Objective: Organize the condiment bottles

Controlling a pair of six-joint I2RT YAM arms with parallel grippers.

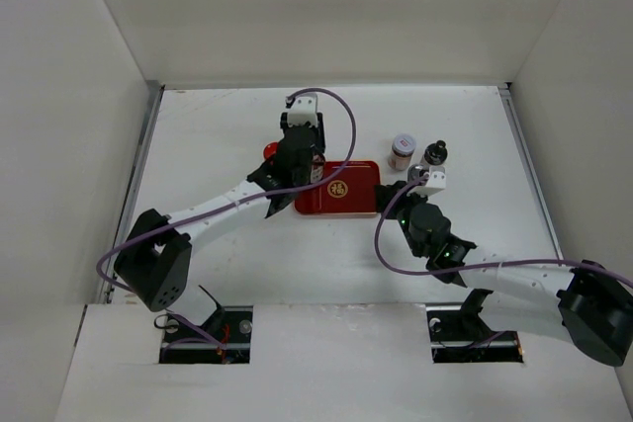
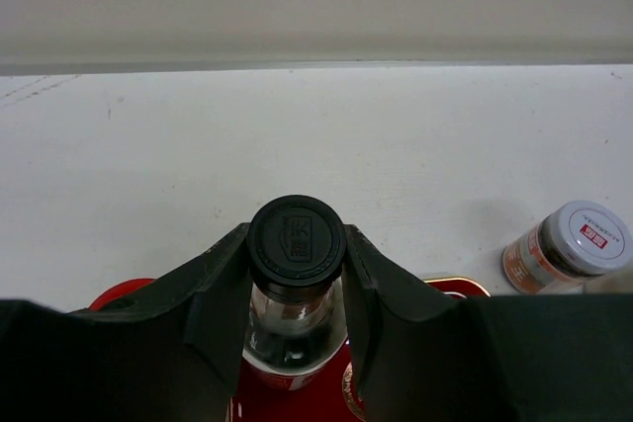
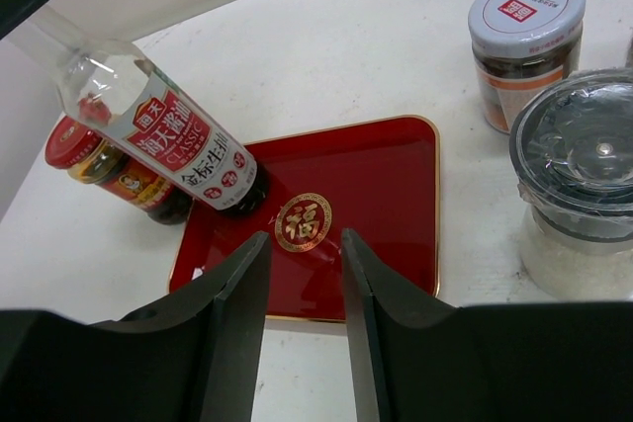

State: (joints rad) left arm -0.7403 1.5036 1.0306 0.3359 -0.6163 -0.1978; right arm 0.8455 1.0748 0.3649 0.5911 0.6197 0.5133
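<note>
1. Setting the soy sauce bottle (image 2: pixel 294 333) down on the red tray (image 2: pixel 457 288) looks like the step in hand. In the left wrist view the left gripper (image 2: pixel 297 244) is clenched on the bottle's neck, just under the black cap (image 2: pixel 296 240). To do it well, I would lower it straight and upright, and release only once the base sits flat. A white-lidded jar (image 2: pixel 576 247) stands apart on the table at 3 o'clock.

2. In the right wrist view the right gripper (image 3: pixel 305 236) is released, with nothing between its jaws, and hangs over the tray's near edge. The bottle's base is at the 9 o'clock side of the gold emblem (image 3: pixel 303 221). Whether it touches the tray I cannot tell. The red-capped jar (image 3: pixel 109 170) stands close behind it, off the tray, so the left fingers could brush it when they part. The grey-capped shaker (image 3: pixel 579 175) sits at 3 o'clock, off the tray.

3. In the top view the tray lies near the middle of a plain white table (image 1: pixel 326 269). The dark-knobbed bottle (image 1: pixel 436 154) stands at its 2 o'clock. White walls (image 1: pixel 326 17) close the far end and both sides. The tabletop looks smooth and matt, while the tray looks glossy, so a tilted bottle might slide.
</note>
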